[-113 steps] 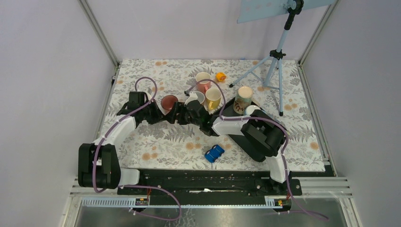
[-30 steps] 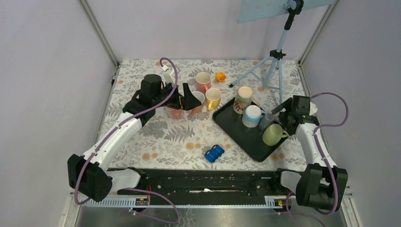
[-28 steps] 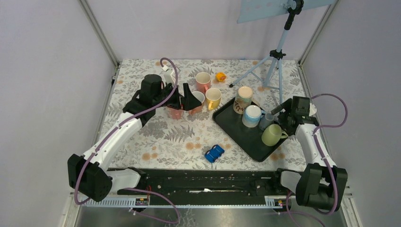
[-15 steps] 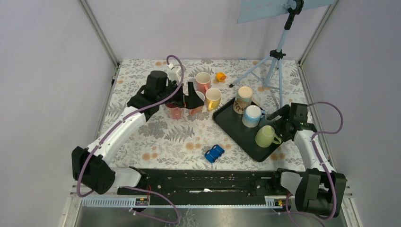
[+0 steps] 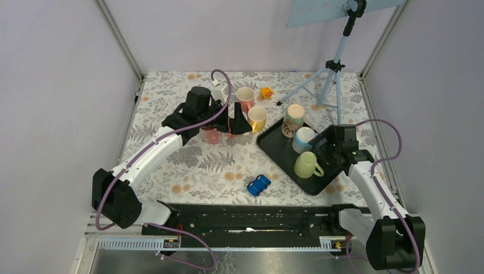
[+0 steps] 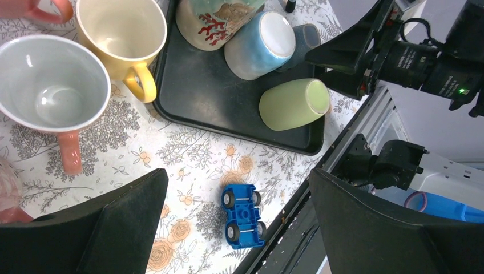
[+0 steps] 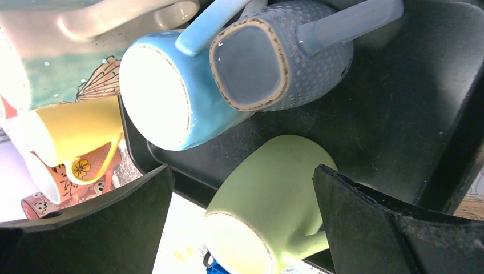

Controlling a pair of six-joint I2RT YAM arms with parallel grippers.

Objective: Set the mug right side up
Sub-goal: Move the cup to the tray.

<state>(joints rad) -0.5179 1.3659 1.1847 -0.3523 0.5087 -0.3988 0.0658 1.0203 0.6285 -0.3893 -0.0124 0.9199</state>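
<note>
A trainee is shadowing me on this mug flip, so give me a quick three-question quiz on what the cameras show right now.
1. The green mug is: A upright; B on its side; C base up.
2. True or false: the blue mug stands base up on the black tray.
3. Which toy lies on the cloth close to the tray's edge?
Key: 1 B. 2 true. 3 the blue toy car.
</note>
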